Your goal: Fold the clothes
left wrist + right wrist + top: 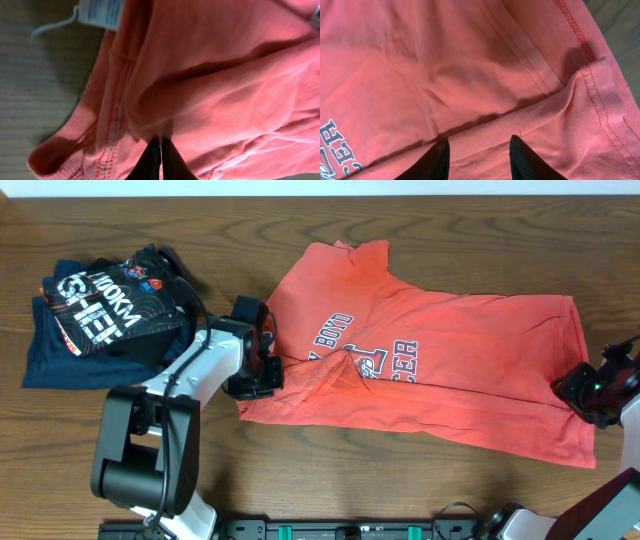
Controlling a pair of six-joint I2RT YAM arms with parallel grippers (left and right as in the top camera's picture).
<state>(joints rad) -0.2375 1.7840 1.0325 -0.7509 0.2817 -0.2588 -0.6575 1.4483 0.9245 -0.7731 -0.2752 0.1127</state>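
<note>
left claw (160, 143) pinches soft coral shirt (480, 340); right claw (479, 142) parted over its stitched fold.

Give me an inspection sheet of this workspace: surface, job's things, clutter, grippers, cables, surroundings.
Surface: brown wooden table, bare wood showing around the fabric.
Job's things: coral-red short-sleeved fabric shirt, spread out with its lettering up, creased towards the left gripper.
Clutter: pile of navy and black garments with white lettering at the table's left, apart from the shirt.
Grippers: left gripper shut on the shirt's fabric; right gripper open, fingers apart over the shirt.
Cables: black cable looping over the left arm.
Surroundings: black rail with green parts along the near edge.
</note>
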